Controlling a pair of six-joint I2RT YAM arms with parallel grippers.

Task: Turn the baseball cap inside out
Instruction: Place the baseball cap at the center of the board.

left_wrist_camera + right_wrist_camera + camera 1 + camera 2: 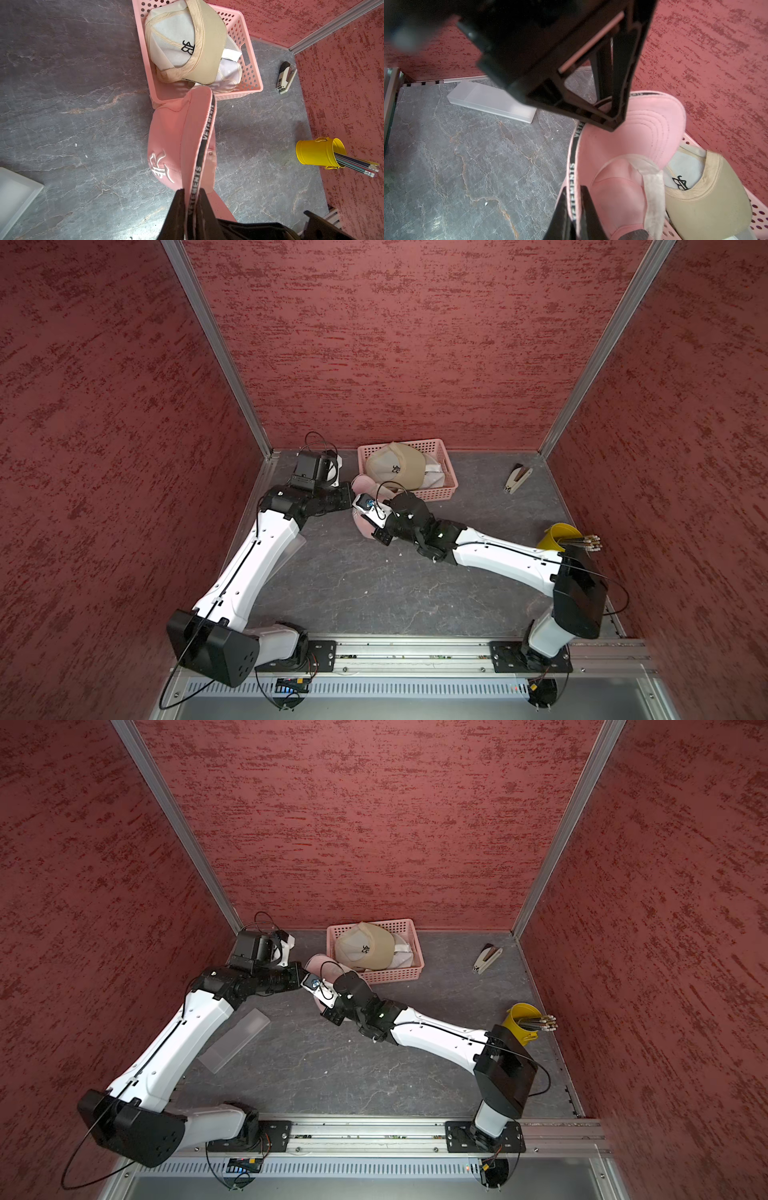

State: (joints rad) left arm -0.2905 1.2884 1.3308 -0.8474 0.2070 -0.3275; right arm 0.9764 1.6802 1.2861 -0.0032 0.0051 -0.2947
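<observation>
The pink baseball cap hangs above the table beside the basket, crown logo side facing the camera in the left wrist view. Its brim's edge carries black lettered tape. My left gripper is shut on the brim at the cap's edge. My right gripper is shut on the same brim, a short way along the rim. The right wrist view looks into the cap, showing its pink lining, a pale seam tape and the brim's underside. In both top views only bits of the cap show between the two wrists.
A pink basket at the back holds a beige and white cap. A stapler lies at the back right. A yellow cup of pencils stands upright at the right. A clear plastic box lies by the left arm.
</observation>
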